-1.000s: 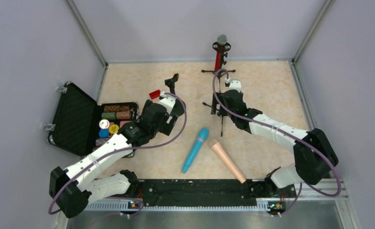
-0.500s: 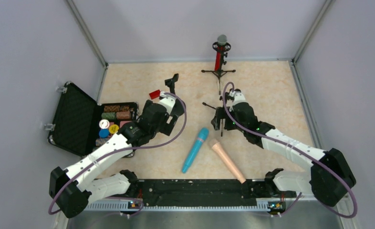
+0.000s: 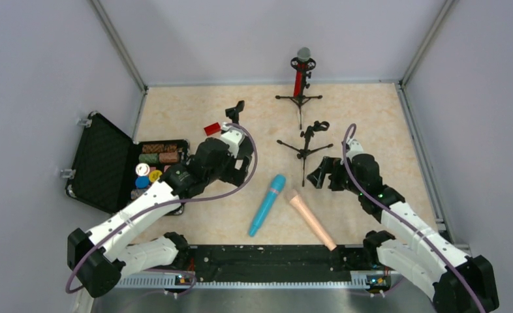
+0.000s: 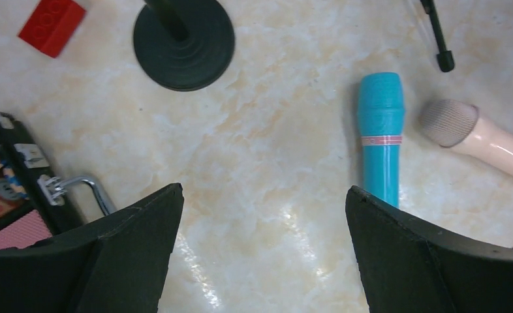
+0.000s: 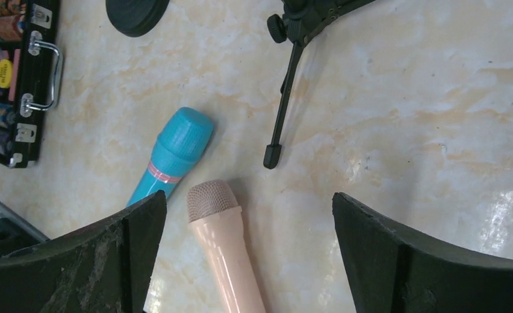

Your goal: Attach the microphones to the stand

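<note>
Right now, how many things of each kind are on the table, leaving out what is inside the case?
Microphones: 3 (red, blue, pink)
Stands: 3 (back tripod, near tripod, round-foot stand)
Red block: 1
Open case: 1
Total: 8

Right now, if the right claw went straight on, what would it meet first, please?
Probably the head of the peach-pink microphone, just ahead of the right claw; the tripod foot lies close beside.

I see plain pale lilac walls (image 3: 254,32) closing in the left, far and right sides, with silvery posts (image 3: 120,45) in the two far corners. The tabletop (image 3: 371,117) is glossy beige marble pattern, catching soft glare; a black rail (image 3: 267,255) runs along its near edge
</note>
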